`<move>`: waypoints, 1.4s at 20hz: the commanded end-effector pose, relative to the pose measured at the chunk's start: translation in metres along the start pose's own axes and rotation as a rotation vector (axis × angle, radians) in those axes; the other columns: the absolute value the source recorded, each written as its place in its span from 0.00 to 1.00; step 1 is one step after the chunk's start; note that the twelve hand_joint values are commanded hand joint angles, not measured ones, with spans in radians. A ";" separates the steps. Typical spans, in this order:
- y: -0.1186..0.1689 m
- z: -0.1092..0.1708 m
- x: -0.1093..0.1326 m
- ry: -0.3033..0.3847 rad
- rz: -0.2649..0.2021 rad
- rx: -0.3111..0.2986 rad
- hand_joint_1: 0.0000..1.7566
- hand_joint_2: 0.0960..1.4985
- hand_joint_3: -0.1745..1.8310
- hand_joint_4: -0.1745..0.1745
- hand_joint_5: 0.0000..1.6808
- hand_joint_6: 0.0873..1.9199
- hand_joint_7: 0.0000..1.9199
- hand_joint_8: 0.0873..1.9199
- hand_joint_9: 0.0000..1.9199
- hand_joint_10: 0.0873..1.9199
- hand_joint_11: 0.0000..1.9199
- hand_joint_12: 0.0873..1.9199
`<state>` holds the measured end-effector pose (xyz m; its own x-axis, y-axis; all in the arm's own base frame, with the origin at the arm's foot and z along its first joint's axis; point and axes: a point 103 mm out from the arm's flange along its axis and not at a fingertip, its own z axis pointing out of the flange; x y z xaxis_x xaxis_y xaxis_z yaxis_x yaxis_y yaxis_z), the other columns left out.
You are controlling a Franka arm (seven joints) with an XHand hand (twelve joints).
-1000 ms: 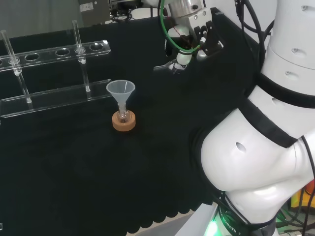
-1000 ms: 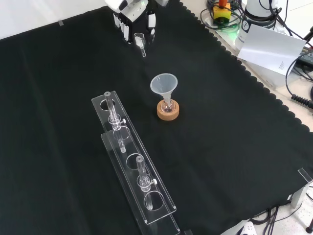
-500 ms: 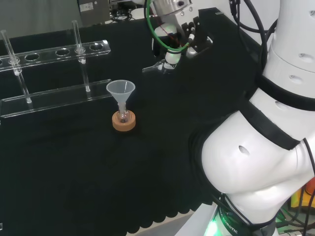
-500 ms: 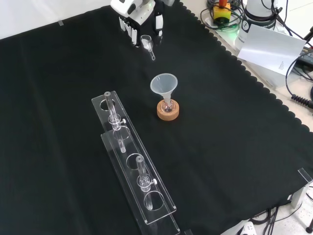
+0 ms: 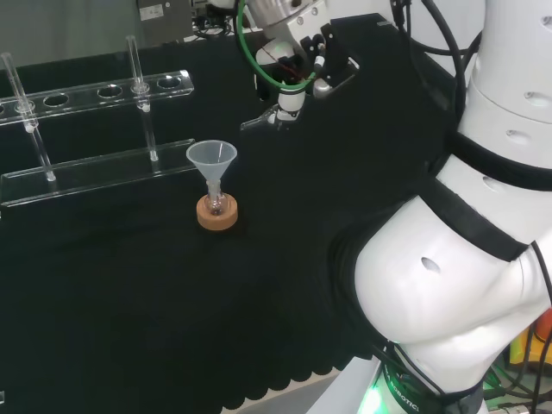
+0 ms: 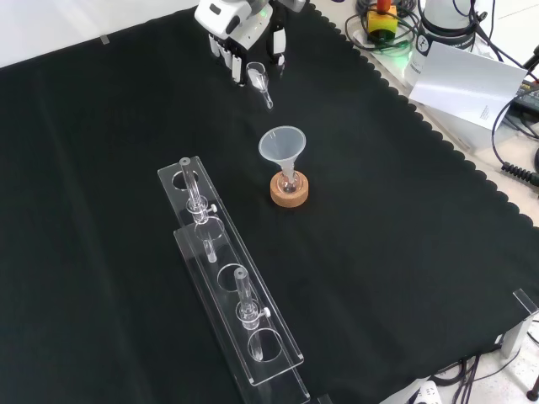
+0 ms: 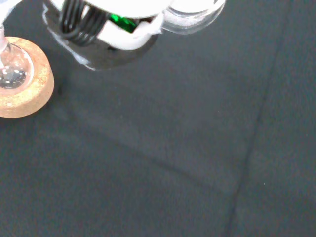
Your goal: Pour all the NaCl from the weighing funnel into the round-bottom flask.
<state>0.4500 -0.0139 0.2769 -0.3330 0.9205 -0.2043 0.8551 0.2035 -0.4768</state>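
Observation:
A small round-bottom flask (image 5: pixel 216 205) (image 6: pixel 289 181) sits on a cork ring (image 5: pixel 216 215) (image 6: pixel 289 192) (image 7: pixel 22 94) at mid cloth, with a translucent plastic funnel (image 5: pixel 211 159) (image 6: pixel 281 145) standing in its neck. The hand (image 5: pixel 297 65) (image 6: pixel 244 38) hangs above the cloth, up and to the right of the flask in the head view, shut on a clear glass weighing funnel (image 5: pixel 261 119) (image 6: pixel 260 81). The weighing funnel's spout points down toward the plastic funnel and stays short of it. In the wrist view the flask bulb (image 7: pixel 12 71) shows close beside the hand (image 7: pixel 113 34).
A clear acrylic tube rack (image 5: pixel 95 142) (image 6: pixel 227 278) holding two glass tubes stands left of the flask in the head view. The arm's white links (image 5: pixel 466 259) fill the right of the head view. Cables and paper (image 6: pixel 463 80) lie off the cloth's edge.
The hand has carried the weighing funnel left in the head view, nearer in the front view, closing on the plastic funnel. The flask and rack have not moved.

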 end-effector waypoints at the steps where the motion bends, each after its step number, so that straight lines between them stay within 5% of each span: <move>1: 0.008 -0.008 0.011 -0.045 -0.007 0.039 0.64 0.44 0.37 0.97 0.74 0.33 0.68 0.13 0.74 0.00 0.63 0.37; 28: 0.018 -0.021 0.034 -0.235 -0.017 0.109 0.64 0.44 0.37 0.97 0.74 0.32 0.68 0.13 0.75 0.00 0.64 0.37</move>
<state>0.4612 0.0246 0.2804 -0.4328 0.8222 -0.3697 0.8077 0.1716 -0.5640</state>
